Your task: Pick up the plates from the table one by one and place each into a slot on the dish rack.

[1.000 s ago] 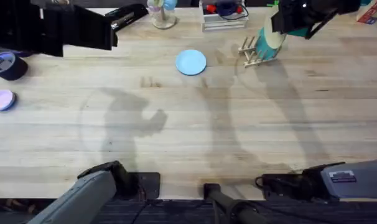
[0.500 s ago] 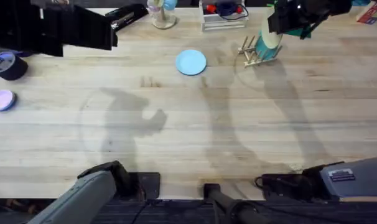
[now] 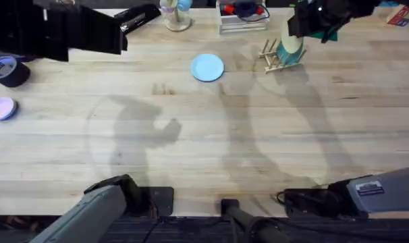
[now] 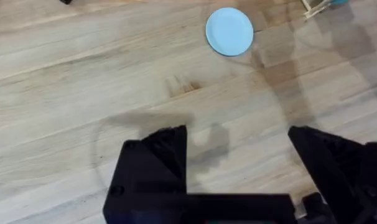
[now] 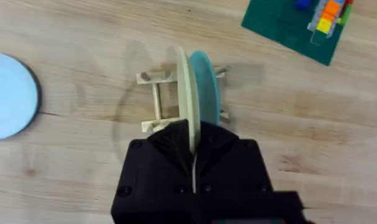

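My right gripper (image 5: 193, 163) is shut on the rim of a cream plate (image 5: 188, 87). It holds the plate upright and edge-on over the small wooden dish rack (image 5: 152, 103) at the table's far right (image 3: 275, 57). A teal plate (image 5: 208, 84) stands upright right beside the cream one. I cannot tell whether the cream plate rests in a slot. A light blue plate (image 3: 207, 67) lies flat on the table (image 3: 211, 148), left of the rack. My left gripper (image 4: 238, 163) hangs open high above the table, well short of the blue plate (image 4: 229, 31).
At the far left are a pink disc (image 3: 2, 108) and a dark tape roll (image 3: 9, 71). A white wire tray (image 3: 243, 19) and a small cup (image 3: 176, 17) stand at the back edge. A green mat with coloured blocks (image 5: 300, 25) lies beyond the rack.
My right gripper has shifted slightly left with the cream plate, staying over the rack. The left arm and the blue plate have not moved.
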{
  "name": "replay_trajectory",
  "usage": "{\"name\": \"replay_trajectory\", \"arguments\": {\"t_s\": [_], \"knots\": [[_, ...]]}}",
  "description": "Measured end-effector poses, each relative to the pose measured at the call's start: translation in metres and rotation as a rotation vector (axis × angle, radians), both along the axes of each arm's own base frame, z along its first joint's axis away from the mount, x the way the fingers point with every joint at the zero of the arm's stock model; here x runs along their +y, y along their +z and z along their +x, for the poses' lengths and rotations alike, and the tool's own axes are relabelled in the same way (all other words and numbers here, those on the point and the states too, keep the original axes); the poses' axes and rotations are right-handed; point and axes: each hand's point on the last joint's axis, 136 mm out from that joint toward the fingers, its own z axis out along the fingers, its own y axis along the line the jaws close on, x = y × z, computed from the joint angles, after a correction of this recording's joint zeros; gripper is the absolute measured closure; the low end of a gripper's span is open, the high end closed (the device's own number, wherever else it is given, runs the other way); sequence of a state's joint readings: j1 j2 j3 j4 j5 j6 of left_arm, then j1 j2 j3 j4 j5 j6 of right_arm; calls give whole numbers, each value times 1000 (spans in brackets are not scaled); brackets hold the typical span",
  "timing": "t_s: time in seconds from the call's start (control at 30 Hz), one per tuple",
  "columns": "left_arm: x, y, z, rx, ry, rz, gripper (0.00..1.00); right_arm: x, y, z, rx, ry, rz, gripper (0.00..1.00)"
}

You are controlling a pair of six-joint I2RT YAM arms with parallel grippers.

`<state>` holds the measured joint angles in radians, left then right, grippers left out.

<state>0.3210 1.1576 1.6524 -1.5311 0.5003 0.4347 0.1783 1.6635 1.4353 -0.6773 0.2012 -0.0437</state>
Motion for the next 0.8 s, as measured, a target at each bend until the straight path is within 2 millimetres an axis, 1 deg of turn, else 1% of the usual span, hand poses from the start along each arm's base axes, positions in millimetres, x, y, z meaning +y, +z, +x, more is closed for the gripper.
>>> {"name": "replay_trajectory", "arguments": {"t_s": [0.4,0.67,0.8], "knots": [[0,0,0,0,0,0,6,5,-26,5,56,11,9,972],[0,0,0,0,0,0,6,5,-30,6,64,11,8,972],[0,0,0,0,0,0,6,5,-36,6,80,11,5,972]]}}
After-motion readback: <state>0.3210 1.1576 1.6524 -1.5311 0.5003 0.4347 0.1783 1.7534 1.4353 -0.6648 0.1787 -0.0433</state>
